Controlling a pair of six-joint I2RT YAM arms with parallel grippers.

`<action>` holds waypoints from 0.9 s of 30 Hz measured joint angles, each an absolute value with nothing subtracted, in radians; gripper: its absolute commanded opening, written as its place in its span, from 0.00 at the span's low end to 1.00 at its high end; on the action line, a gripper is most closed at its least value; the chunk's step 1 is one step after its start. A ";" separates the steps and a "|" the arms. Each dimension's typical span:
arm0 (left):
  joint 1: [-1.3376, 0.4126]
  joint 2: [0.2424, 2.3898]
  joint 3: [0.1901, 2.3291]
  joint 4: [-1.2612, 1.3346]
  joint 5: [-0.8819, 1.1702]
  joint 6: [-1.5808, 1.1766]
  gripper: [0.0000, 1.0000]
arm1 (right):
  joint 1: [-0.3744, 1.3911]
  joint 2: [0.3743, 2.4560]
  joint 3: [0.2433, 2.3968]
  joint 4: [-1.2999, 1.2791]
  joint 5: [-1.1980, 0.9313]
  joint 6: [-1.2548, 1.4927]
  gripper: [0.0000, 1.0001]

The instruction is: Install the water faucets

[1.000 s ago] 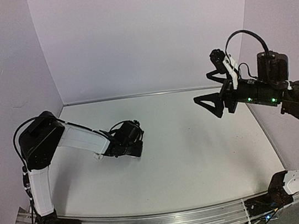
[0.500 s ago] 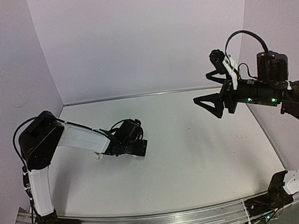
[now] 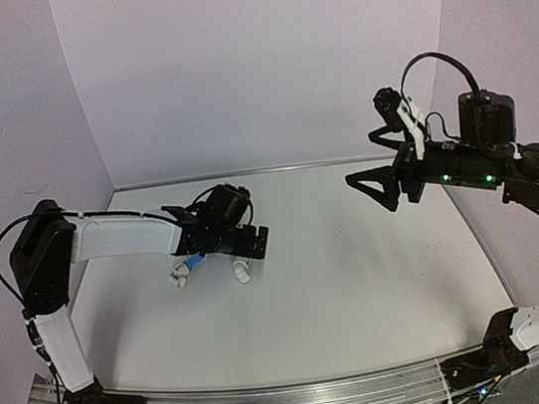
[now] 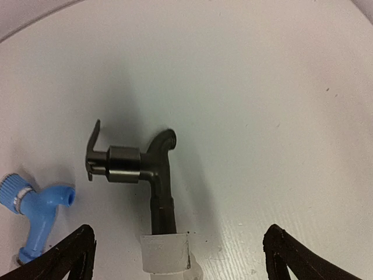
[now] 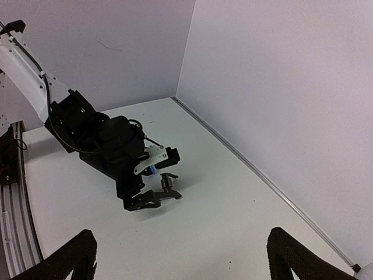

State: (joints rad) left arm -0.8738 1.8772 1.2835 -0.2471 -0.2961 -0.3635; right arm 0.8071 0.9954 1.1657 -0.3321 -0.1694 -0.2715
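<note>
The dark grey metal faucet (image 4: 145, 169) with a small lever lies flat on the white table, its stem seated in a white fitting (image 4: 166, 254). Left of it lies the light blue faucet (image 4: 38, 201). My left gripper (image 4: 180, 233) hovers over the grey faucet, open, with its fingertips (image 4: 73, 251) wide on either side and touching nothing. From above, the left gripper (image 3: 242, 241) covers the grey faucet; the blue faucet (image 3: 193, 263) and white fittings (image 3: 242, 273) show beside it. My right gripper (image 3: 364, 160) hangs open high at the right, empty.
The white table (image 3: 362, 289) is enclosed by pale walls at the back and both sides. A metal rail (image 3: 297, 399) runs along the near edge with the arm bases. In the right wrist view the left arm's gripper (image 5: 116, 157) stands over the grey faucet (image 5: 169, 188).
My left gripper has opened, letting go of the grey faucet. Its arm has drawn back at the elbow and lifted, uncovering the blue faucet and the white fittings. The right arm has barely moved.
</note>
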 measured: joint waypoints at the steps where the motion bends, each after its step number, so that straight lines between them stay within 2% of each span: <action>1: -0.874 1.858 1.308 -0.276 -0.295 -0.362 1.00 | 0.807 1.000 1.171 -0.331 -0.166 -0.267 0.98; 4: -0.867 1.801 1.407 -0.371 -0.262 -0.347 1.00 | 0.798 1.022 1.192 -0.329 -0.146 -0.246 0.98; 8: -0.806 1.688 1.451 -0.432 -0.103 -0.340 1.00 | 0.781 1.079 1.240 -0.331 -0.111 -0.207 0.98; 15: -0.498 1.526 1.432 -0.509 0.136 -0.352 1.00 | 0.718 1.314 1.437 -0.363 -0.090 -0.193 0.98; 19: -0.379 1.499 1.424 -0.564 0.146 -0.348 1.00 | 0.643 1.465 1.547 -0.397 -0.114 -0.196 0.98; 27: -0.293 1.497 1.297 -0.593 0.120 -0.381 1.00 | 0.399 1.696 1.611 -0.446 -0.240 -0.188 0.98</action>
